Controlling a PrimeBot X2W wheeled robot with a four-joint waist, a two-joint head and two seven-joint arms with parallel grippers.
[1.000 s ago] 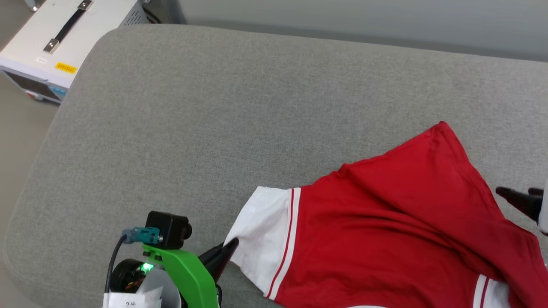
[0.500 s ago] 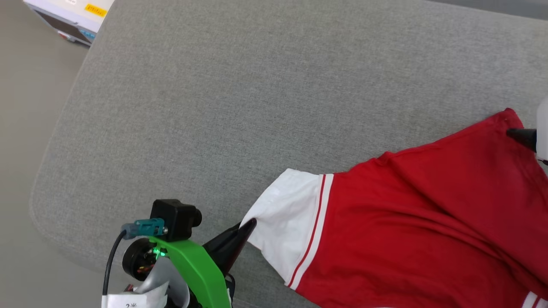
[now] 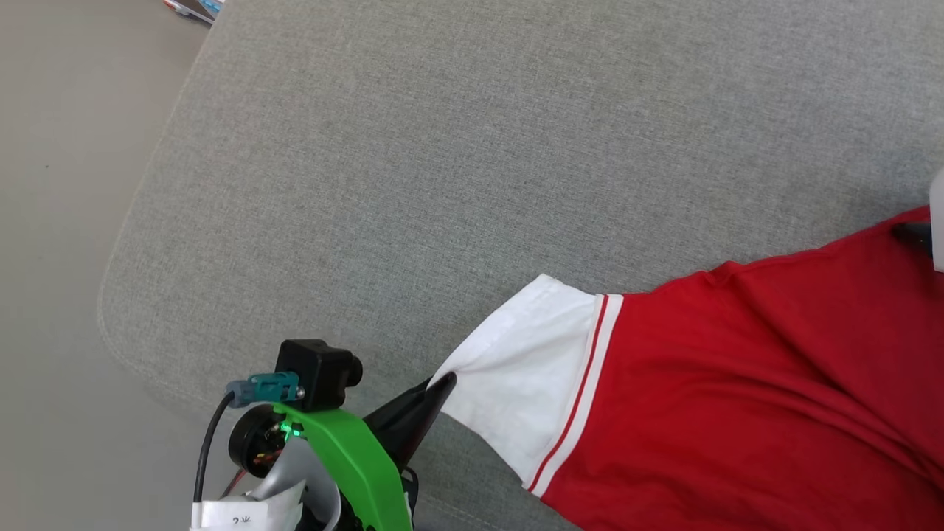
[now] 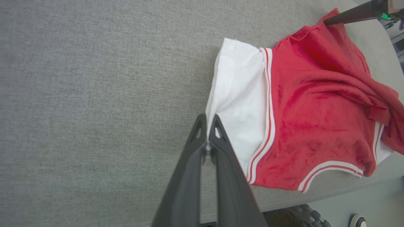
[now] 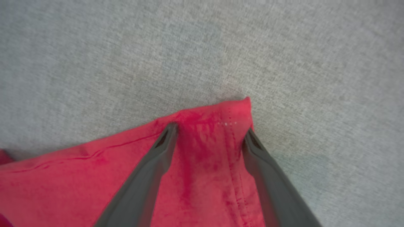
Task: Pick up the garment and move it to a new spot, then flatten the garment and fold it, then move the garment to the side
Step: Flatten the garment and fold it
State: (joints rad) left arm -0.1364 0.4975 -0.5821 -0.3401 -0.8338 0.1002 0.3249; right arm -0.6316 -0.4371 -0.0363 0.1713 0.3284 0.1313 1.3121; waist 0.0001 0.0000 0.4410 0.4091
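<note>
The garment (image 3: 737, 398) is a red jersey with a white sleeve (image 3: 531, 383) and striped trim, lying rumpled on a grey upholstered cushion (image 3: 457, 162). My left gripper (image 3: 441, 385) is shut on the sleeve's near corner, which is drawn to a point at its tips. The left wrist view shows the same pinch of my left gripper (image 4: 208, 118) on the white hem, with the garment (image 4: 315, 104) spreading right. My right gripper (image 5: 210, 129) stands open, its fingers straddling a red hem corner (image 5: 233, 110). One of its dark fingers (image 3: 913, 234) shows at the head view's right edge.
The cushion's rounded left edge (image 3: 122, 295) drops to beige floor (image 3: 59, 221). A corner of a white equipment box (image 3: 193, 7) shows at the top left. Bare grey cushion stretches behind and left of the garment. Wheels (image 4: 304, 214) sit below the cushion's front edge.
The head camera has shifted, sliding the scene up and right. My right gripper has moved from beside the garment to over its far red corner. The left gripper keeps its hold.
</note>
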